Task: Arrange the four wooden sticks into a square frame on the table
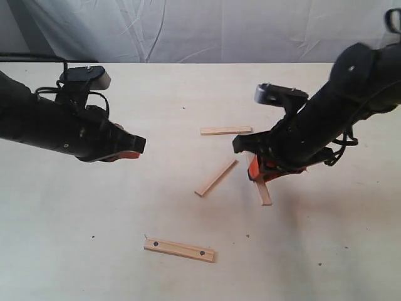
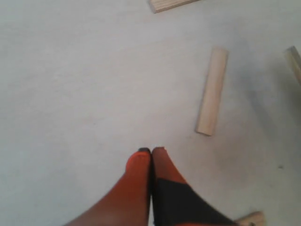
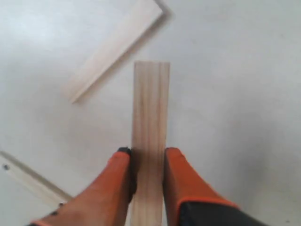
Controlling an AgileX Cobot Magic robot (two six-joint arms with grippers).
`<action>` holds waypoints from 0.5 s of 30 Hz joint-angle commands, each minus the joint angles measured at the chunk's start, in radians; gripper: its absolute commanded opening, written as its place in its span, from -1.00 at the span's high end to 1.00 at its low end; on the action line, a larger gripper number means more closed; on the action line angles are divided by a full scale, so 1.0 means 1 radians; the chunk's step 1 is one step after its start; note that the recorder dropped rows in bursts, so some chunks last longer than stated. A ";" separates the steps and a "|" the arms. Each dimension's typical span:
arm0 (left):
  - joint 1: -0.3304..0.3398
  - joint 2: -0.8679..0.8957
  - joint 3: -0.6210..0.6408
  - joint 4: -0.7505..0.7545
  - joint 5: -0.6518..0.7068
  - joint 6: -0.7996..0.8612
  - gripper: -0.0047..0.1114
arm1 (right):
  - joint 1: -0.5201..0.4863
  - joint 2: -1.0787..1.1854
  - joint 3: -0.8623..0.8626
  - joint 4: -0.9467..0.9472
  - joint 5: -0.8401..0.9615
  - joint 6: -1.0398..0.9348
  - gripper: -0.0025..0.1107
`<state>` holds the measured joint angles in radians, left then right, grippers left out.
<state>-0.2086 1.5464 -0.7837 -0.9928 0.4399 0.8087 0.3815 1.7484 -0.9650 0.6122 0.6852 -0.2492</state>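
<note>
Three pale wooden sticks lie apart on the cream table [image 1: 94,207], forming no square. My right gripper [image 1: 259,179] [image 3: 148,153] is shut on a fourth, plain stick [image 1: 265,194] [image 3: 150,103], which points away from the orange fingers [image 3: 181,179]; whether its free end touches the table is unclear. A diagonal plain stick [image 1: 216,177] [image 3: 115,49] [image 2: 212,92] lies just left of it. Another plain stick [image 1: 225,131] [image 2: 167,4] lies farther back. A stick with dark dots [image 1: 179,249] [image 3: 28,181] lies near the front. My left gripper [image 1: 139,147] [image 2: 151,150] hovers shut and empty, left of all the sticks.
A wrinkled grey-white cloth [image 1: 207,28] hangs behind the table's far edge. Tiny dark specks [image 1: 93,236] mark the tabletop. Bare table stretches to the left and front left of the sticks.
</note>
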 commanded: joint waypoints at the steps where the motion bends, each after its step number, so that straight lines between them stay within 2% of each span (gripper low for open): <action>1: 0.099 0.001 -0.076 -0.333 0.331 0.301 0.92 | -0.131 -0.022 0.003 0.342 0.201 -0.465 0.97; 4: 0.195 0.001 -0.129 -0.474 0.537 0.355 0.92 | -0.177 -0.022 0.003 0.505 0.321 -0.646 0.97; 7: 0.259 0.001 -0.152 -0.488 0.606 0.351 0.92 | -0.181 -0.017 0.003 0.688 0.401 -0.777 0.97; 11: 0.269 0.014 -0.152 -0.551 0.700 0.335 0.89 | -0.138 0.017 0.003 0.924 0.497 -0.917 0.97; 13: 0.264 0.026 -0.152 -0.573 0.746 0.335 0.75 | -0.110 0.041 0.003 0.984 0.522 -0.949 0.97; 15: 0.264 0.044 -0.152 -0.585 0.781 0.343 0.52 | -0.091 0.062 0.003 1.029 0.536 -0.955 0.97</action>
<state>0.0576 1.5676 -0.9313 -1.5404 1.1598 1.1422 0.2658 1.7847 -0.9650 1.5538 1.1841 -1.1615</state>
